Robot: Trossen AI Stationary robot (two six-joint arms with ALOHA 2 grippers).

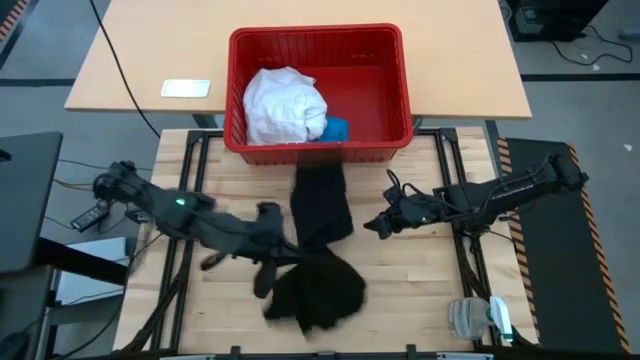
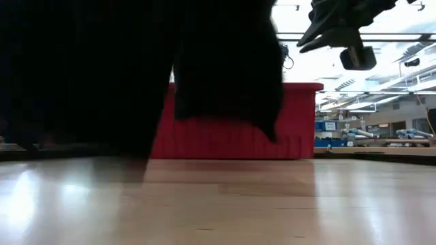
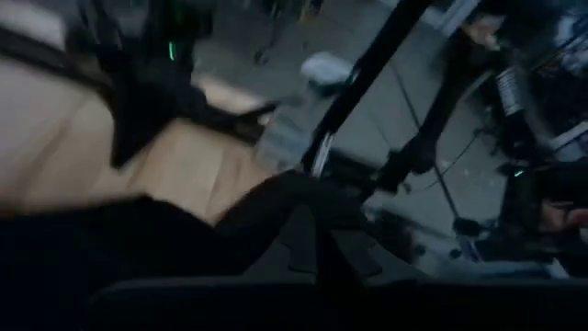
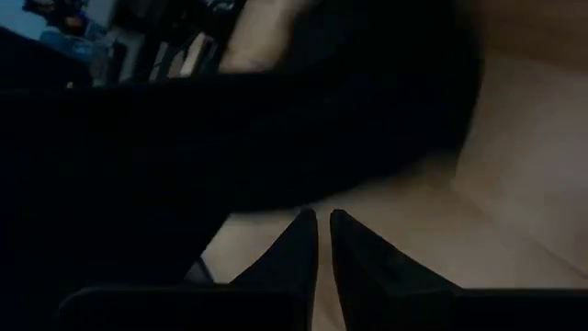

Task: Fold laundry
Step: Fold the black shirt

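A red basket stands at the table's far edge with the white T-shirt and the small blue piece inside. The black garment runs from the basket's front rim toward the near edge and ends in a bunch. In the low view its cloth hangs clear of the table top. My left gripper sits at the bunch's left side. My right gripper is slightly open, just right of the garment and raised above the table; its fingers hold nothing. My left gripper reaches in from the table's left and meets the left side of the black bunch. Dark cloth lies against its fingers in the left wrist view, but blur and the cloth hide the place of contact. Part of the garment hangs above the table.
A grey and white object lies at the near right corner. A white card rests on the far table, beyond the basket's left. Bare wood shows to the right of the bunch and along the near edge.
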